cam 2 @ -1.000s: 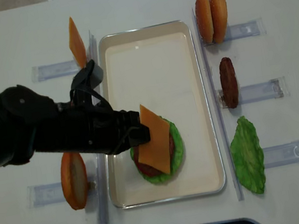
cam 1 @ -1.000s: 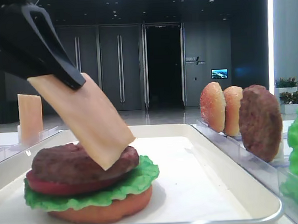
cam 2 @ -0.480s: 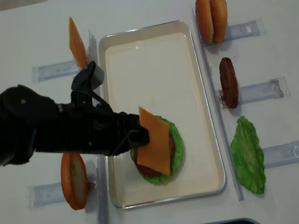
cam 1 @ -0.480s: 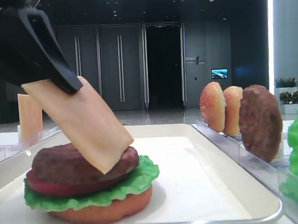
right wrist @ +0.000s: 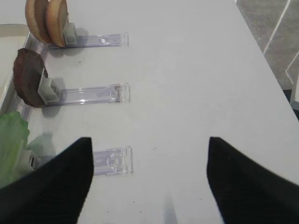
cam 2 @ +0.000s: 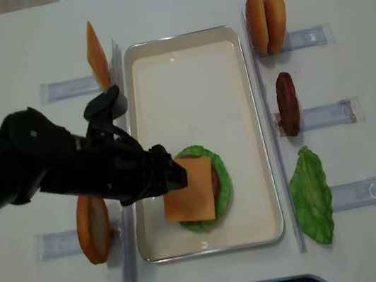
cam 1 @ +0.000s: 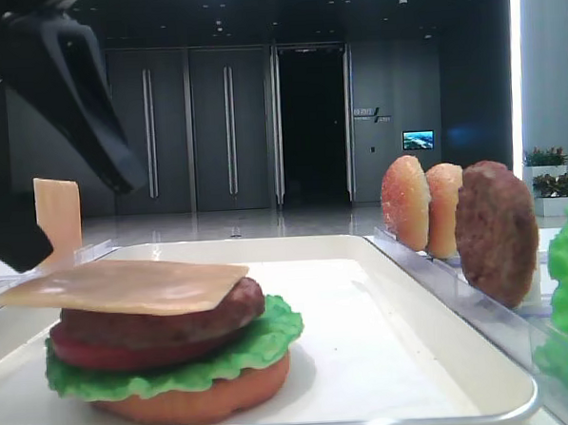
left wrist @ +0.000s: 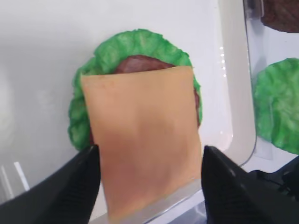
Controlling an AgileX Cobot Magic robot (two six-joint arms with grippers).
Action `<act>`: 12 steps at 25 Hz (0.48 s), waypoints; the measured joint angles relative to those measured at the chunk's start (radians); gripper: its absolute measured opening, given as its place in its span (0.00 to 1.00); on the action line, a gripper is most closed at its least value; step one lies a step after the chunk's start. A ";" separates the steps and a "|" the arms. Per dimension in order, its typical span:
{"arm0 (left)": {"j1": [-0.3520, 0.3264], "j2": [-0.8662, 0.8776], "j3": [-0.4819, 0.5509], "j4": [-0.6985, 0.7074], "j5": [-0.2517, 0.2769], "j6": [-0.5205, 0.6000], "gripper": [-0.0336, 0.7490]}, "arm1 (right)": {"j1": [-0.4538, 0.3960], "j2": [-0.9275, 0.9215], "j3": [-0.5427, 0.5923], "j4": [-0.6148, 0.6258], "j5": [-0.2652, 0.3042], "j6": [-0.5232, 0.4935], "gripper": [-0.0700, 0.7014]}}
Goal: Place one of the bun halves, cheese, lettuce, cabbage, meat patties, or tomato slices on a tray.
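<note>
A robot demonstration bench set up in a large office-style lobby: behind the white table [cam 2: 173, 0] stand tall dark double doors [cam 1: 189, 132], a glowing wall screen [cam 1: 417, 140] and potted plants [cam 1: 546, 157]. Fake burger parts stand upright in clear racks [cam 2: 327, 115] either side of a tray [cam 2: 182, 59], laid out for machine handling.

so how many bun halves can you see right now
4: two upright in the rack right of the tray, one upright in a rack left of it, one under the stack. None seem hidden.
</note>
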 joint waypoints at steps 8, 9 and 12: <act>0.000 0.000 -0.047 0.247 0.006 -0.219 0.71 | 0.000 0.000 0.000 0.000 0.000 0.000 0.76; 0.000 0.000 -0.057 0.264 0.011 -0.232 0.71 | 0.000 0.000 0.000 0.000 0.000 0.000 0.76; 0.000 0.000 -0.086 0.314 0.035 -0.270 0.71 | 0.000 0.000 0.000 0.000 0.000 0.000 0.76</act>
